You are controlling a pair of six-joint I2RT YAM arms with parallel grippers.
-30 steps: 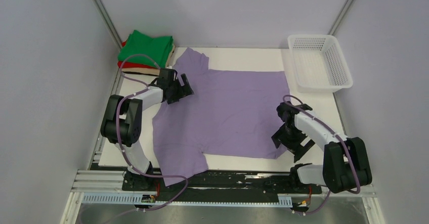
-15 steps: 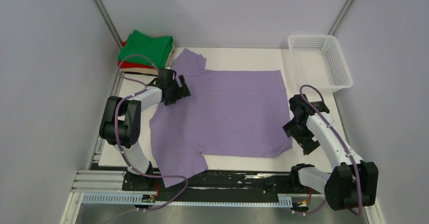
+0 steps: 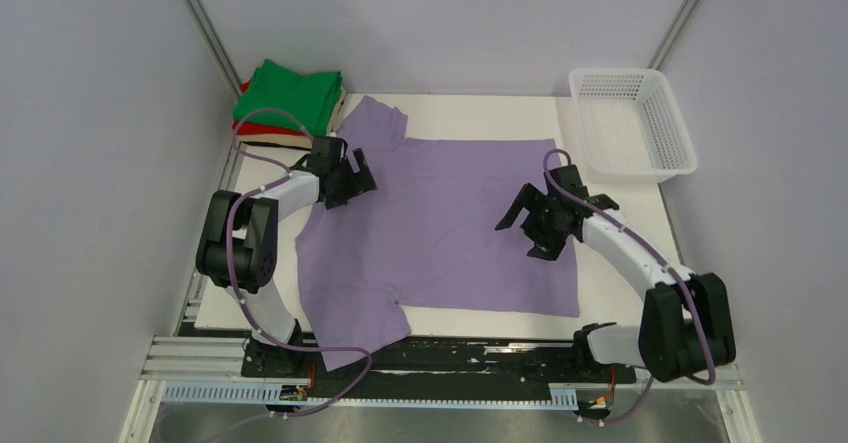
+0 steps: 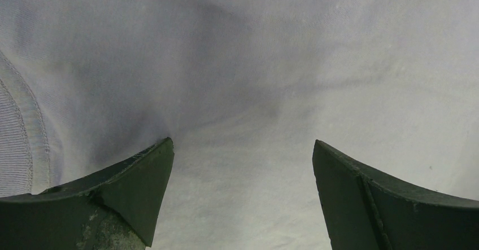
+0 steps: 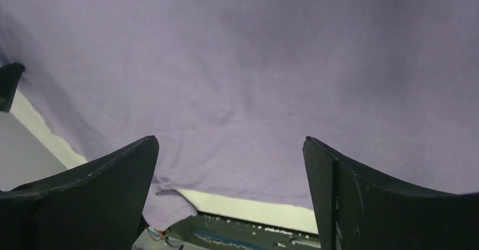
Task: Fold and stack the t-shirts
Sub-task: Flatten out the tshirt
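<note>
We judge the job partly done: the green t-shirt (image 3: 290,93), red t-shirt (image 3: 256,128) and beige t-shirt (image 3: 258,141) lie folded in a stack at the far left corner of the desk (image 3: 480,113), while the large lavender t-shirt (image 3: 440,233) lies spread flat across the middle with no fold in it yet. Our left claw (image 3: 358,179) stands wide open and empty, low over the cloth near the collar, and our right claw (image 3: 520,235), just as wide and empty, hangs over the shirt's right half. What is left, as we see it, is folding the lavender one and setting it on the stack.
</note>
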